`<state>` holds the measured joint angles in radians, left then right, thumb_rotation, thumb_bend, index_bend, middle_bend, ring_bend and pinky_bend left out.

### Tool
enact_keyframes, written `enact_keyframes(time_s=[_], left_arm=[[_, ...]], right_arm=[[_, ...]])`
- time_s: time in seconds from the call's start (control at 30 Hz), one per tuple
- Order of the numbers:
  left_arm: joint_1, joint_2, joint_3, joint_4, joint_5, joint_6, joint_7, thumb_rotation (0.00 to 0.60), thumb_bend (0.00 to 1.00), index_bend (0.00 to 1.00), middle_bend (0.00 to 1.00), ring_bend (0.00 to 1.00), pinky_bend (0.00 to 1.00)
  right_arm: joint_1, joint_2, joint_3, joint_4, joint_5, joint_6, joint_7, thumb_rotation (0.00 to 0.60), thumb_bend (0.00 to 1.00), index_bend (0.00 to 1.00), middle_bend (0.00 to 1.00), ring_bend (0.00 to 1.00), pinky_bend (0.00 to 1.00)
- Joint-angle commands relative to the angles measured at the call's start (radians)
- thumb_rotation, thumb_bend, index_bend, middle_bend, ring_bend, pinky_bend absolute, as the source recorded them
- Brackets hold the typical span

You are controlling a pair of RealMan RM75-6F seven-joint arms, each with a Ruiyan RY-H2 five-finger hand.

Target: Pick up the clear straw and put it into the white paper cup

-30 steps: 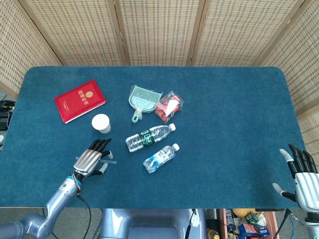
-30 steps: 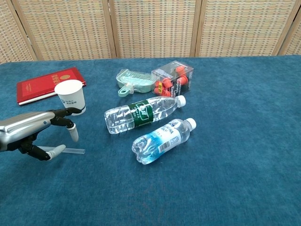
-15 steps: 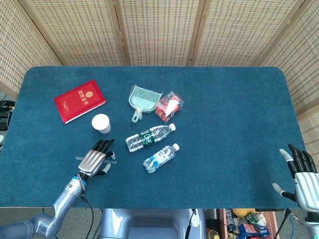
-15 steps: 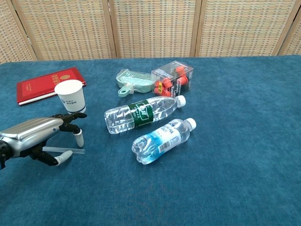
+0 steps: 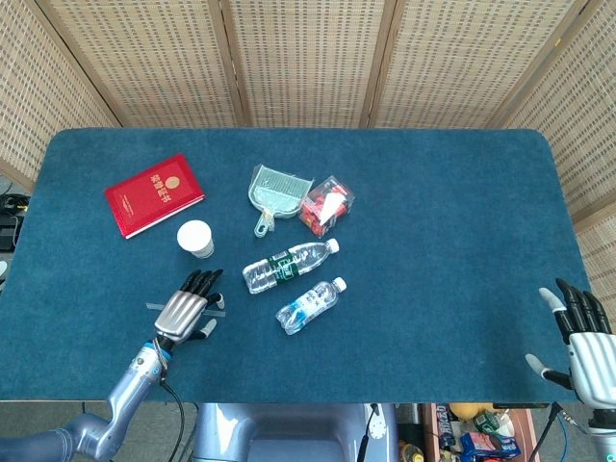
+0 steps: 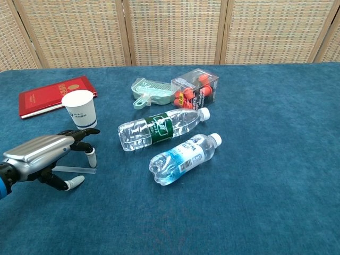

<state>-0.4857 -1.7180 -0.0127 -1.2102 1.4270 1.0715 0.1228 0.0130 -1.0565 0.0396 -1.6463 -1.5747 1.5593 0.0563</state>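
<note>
The clear straw (image 6: 77, 169) lies flat on the blue cloth, a little nearer than the white paper cup (image 6: 79, 109), which stands upright and shows in the head view too (image 5: 195, 238). My left hand (image 6: 42, 155) is down at the table over the straw's middle with its fingers spread and arched. Its fingertips (image 6: 91, 158) are just beyond the straw and its thumb is on the near side. Nothing is held; the straw (image 5: 152, 307) pokes out to the left of the hand (image 5: 188, 306). My right hand (image 5: 582, 332) hangs open off the table's near right corner.
Right of the cup lie a green-labelled bottle (image 6: 159, 127) and a blue-labelled bottle (image 6: 183, 158). Behind them are a mint dustpan (image 6: 151, 91) and a clear box of red items (image 6: 195, 88). A red booklet (image 6: 53, 94) lies at the far left.
My left hand has come down a little to the table, its thumb coming off the straw to the near side. The straw has stayed put. The right hand is still.
</note>
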Motion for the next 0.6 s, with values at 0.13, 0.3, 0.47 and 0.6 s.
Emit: enact_keyframes(time_s=[0.13,0.3,0.47,0.6], left_arm=[[-0.002,0.000,0.000,-0.001,0.000,-0.006,-0.007,0.600,0.37,0.44,0.00,0.00,0.00],[-0.003,0.000,-0.002,-0.001,-0.008,-0.015,0.001,0.600,0.38,0.55,0.00,0.00,0.00],[-0.001,-0.001,-0.001,-0.002,-0.019,-0.023,0.012,0.600,0.38,0.59,0.00,0.00,0.00],[0.000,0.004,-0.002,-0.008,-0.024,-0.028,0.009,0.600,0.38,0.65,0.00,0.00,0.00]], right_arm=[[0.001,-0.001,0.001,0.000,0.003,-0.003,0.000,0.600,0.00,0.00,0.00,0.00,0.00],[0.002,0.000,0.001,0.000,0.004,-0.004,0.000,0.600,0.00,0.00,0.00,0.00,0.00],[0.002,0.000,0.001,-0.001,0.004,-0.004,0.001,0.600,0.00,0.00,0.00,0.00,0.00],[0.002,0.000,0.000,-0.001,0.003,-0.005,0.001,0.600,0.00,0.00,0.00,0.00,0.00]])
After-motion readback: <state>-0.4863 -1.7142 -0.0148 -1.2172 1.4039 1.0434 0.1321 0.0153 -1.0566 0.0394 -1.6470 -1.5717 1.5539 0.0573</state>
